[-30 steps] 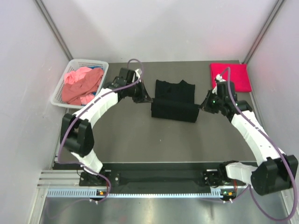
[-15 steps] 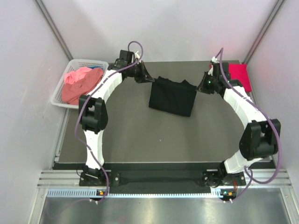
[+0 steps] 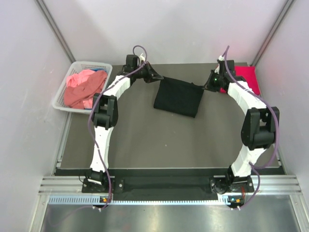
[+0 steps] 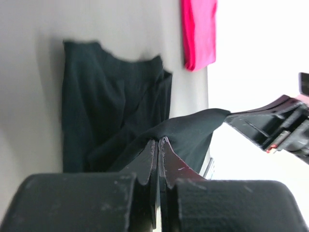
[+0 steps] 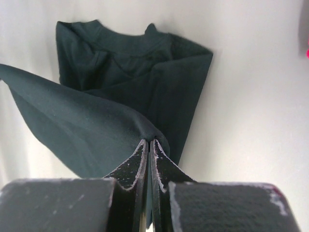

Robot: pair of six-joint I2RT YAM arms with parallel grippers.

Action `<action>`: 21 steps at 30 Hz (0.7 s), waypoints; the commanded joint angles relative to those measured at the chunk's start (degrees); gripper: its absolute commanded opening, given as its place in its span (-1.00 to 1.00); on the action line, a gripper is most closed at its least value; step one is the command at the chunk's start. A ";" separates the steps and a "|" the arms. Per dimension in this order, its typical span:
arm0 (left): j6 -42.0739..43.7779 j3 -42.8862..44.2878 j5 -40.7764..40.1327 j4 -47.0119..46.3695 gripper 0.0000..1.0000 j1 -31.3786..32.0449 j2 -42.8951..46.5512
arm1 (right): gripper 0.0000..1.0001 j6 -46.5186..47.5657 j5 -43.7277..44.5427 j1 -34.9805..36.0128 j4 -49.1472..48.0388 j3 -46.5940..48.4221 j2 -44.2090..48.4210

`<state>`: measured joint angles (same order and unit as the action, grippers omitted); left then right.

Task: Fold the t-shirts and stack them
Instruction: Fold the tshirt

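Observation:
The black t-shirt (image 3: 177, 96) lies at the far middle of the table, its near edge lifted and stretched between both grippers. My left gripper (image 3: 158, 78) is shut on its left corner, and my right gripper (image 3: 205, 87) is shut on its right corner. In the left wrist view the jaws (image 4: 158, 141) pinch black cloth (image 4: 111, 106) above the lower layer. The right wrist view has the same: jaws (image 5: 148, 141) closed on a raised flap of the shirt (image 5: 135, 82), collar at the far end. A folded crimson red t-shirt (image 3: 248, 79) lies at the far right, partly behind my right arm.
A white lattice basket (image 3: 91, 63) at the far left holds crumpled salmon pink t-shirts (image 3: 82, 89). The red shirt (image 4: 199, 31) also shows in the left wrist view beyond the black one. Grey walls close in the table on three sides.
Both arms have stretched away toward the far edge, carrying the black shirt's near edge down and back. The shirt went from a short folded band to a raised sheet.

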<state>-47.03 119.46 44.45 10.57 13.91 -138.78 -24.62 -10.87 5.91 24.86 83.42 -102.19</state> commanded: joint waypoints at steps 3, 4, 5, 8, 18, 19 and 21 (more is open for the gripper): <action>-6.76 5.95 0.91 -15.93 -1.00 -0.38 -3.60 | -1.00 0.19 -1.52 -2.04 -5.79 4.12 -3.71; -6.85 7.53 0.38 -17.32 -1.00 -0.46 -4.30 | -1.00 0.10 -1.52 -2.13 -6.57 4.21 -4.59; -7.20 8.15 0.12 -18.12 -1.00 -0.46 -5.70 | -1.00 -0.25 -1.43 -2.31 -6.75 4.30 -4.94; -10.26 9.56 -1.02 -23.38 -1.00 -0.55 -8.95 | -1.00 -1.13 -1.17 -2.57 -7.63 4.30 -6.09; -17.49 17.47 -4.71 -32.72 -0.98 0.41 -19.51 | -1.00 -3.59 -0.29 -3.80 -9.57 5.79 -11.45; -16.44 17.56 -6.55 -32.72 -0.91 0.59 -19.86 | -1.00 -4.11 0.41 -4.06 -8.70 5.79 -11.71; -16.17 17.48 -7.62 -33.33 -0.60 1.03 -20.47 | -1.00 -4.82 1.38 -4.50 -8.69 5.18 -11.63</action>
<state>-63.05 133.62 41.06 -15.25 14.46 -159.74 -28.14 -11.92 3.31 18.11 86.78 -113.91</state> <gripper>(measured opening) 0.103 0.008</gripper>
